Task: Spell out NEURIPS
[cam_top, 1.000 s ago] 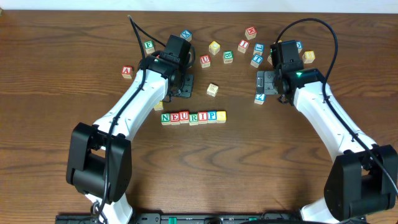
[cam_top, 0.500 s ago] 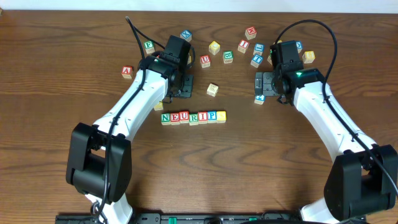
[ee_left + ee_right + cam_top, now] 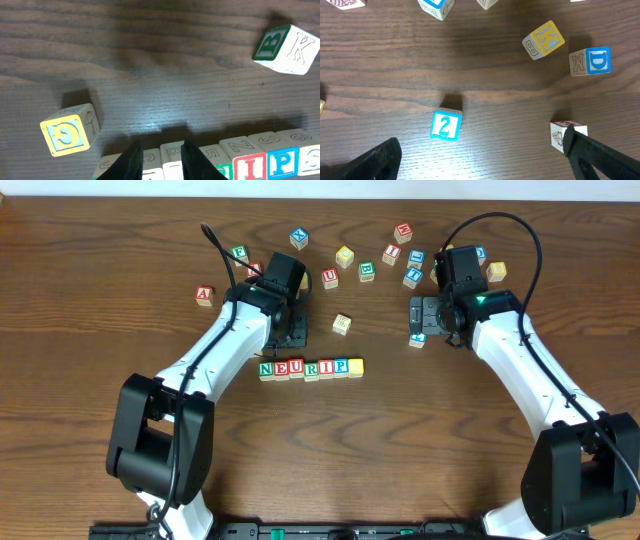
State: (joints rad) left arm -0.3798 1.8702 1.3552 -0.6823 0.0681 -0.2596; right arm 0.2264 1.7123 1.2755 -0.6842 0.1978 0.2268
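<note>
The cube row NEURIPS [image 3: 310, 368] lies in a straight line at the table's middle, ending on the right with a yellow-faced cube [image 3: 356, 366]. My left gripper [image 3: 292, 332] hovers just behind the row's left part. In the left wrist view its fingers [image 3: 134, 162] stand a narrow gap apart over the row [image 3: 250, 160], with nothing gripped; my left gripper [image 3: 161, 155] hides parts of four cubes. The red I [image 3: 249, 167] and blue P [image 3: 282, 162] show to the right. My right gripper [image 3: 422, 315] is wide open and empty at the right.
Loose cubes lie across the back [image 3: 390, 255], with an A cube [image 3: 204, 295] at the left and one [image 3: 342, 324] behind the row. A yellow cube [image 3: 67, 134] sits left of the left gripper. A cube marked 2 [image 3: 445, 125] lies ahead of the right gripper [image 3: 482, 157].
The left arm has shifted slightly toward the row, uncovering a red-lettered cube behind it. The right arm and the row have not moved.
</note>
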